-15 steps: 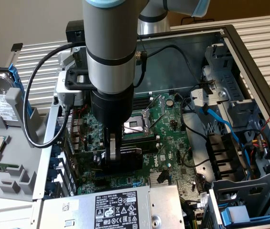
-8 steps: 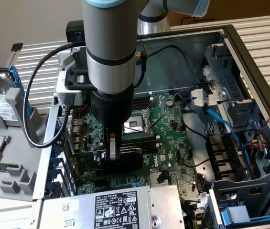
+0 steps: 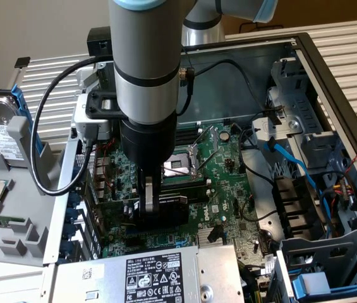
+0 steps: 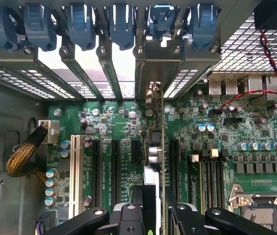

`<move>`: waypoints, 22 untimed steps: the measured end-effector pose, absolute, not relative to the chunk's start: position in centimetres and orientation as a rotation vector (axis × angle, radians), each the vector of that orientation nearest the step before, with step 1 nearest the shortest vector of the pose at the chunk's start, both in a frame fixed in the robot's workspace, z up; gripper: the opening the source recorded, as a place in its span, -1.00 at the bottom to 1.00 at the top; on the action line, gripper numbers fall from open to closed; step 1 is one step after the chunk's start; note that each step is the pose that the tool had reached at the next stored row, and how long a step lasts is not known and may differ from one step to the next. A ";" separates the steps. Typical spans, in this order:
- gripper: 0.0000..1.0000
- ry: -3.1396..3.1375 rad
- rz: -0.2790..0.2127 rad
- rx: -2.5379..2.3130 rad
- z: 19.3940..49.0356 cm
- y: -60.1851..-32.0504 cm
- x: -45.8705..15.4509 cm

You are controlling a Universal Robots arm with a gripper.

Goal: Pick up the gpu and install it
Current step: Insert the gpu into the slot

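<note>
The gpu [image 3: 173, 209] stands on edge over the expansion slots of the green motherboard [image 3: 229, 183] inside the open computer case. My gripper [image 3: 148, 205] comes straight down from above and is shut on the card's upper edge, one finger on each face. In the wrist view the gpu [image 4: 161, 147] appears edge-on as a thin green line running from my gripper [image 4: 154, 198] to its silver bracket [image 4: 158, 68] at the case's rear wall. It lies in line with a black slot between neighbouring slots [image 4: 114, 166]. How deep it sits in the slot is hidden.
Blue retention clips [image 4: 79, 24] line the rear bracket openings. The CPU socket [image 3: 178, 165] lies just beyond the card. A power supply [image 3: 153, 278] borders the near side, drive cages [image 3: 330, 265] and loose cables [image 3: 292, 164] the exterior view's right. A hard drive [image 3: 1, 132] sits outside, left.
</note>
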State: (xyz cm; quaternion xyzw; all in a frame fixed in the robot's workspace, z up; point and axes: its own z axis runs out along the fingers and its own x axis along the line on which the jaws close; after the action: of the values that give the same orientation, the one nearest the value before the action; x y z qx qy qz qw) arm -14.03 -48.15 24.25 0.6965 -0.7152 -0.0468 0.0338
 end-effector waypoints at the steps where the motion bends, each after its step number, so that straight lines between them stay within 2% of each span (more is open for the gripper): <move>1: -0.46 -2.200 -0.144 2.142 24.3 -48.2 -14.0; 3: -0.46 -2.200 -0.145 2.142 24.2 -48.1 -14.0; 4: -0.31 -2.200 -0.144 2.142 24.2 -48.2 -14.0; 5: -0.31 -2.200 -0.144 2.142 24.2 -48.2 -14.0; 6: -0.18 -2.200 -0.144 2.142 24.2 -48.2 -14.0; 7: -0.18 -2.200 -0.144 2.142 24.3 -48.2 -14.0; 8: -0.06 -2.200 -0.144 2.142 24.3 -48.2 -14.0; 13: -0.06 -2.200 -0.144 2.142 24.5 -48.1 -14.0; 22: -0.06 -2.200 -0.144 2.142 27.7 -48.1 -14.0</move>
State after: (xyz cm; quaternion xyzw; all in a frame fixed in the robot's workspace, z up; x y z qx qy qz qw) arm -14.03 -48.15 27.73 0.6963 -0.7154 -0.0467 0.0339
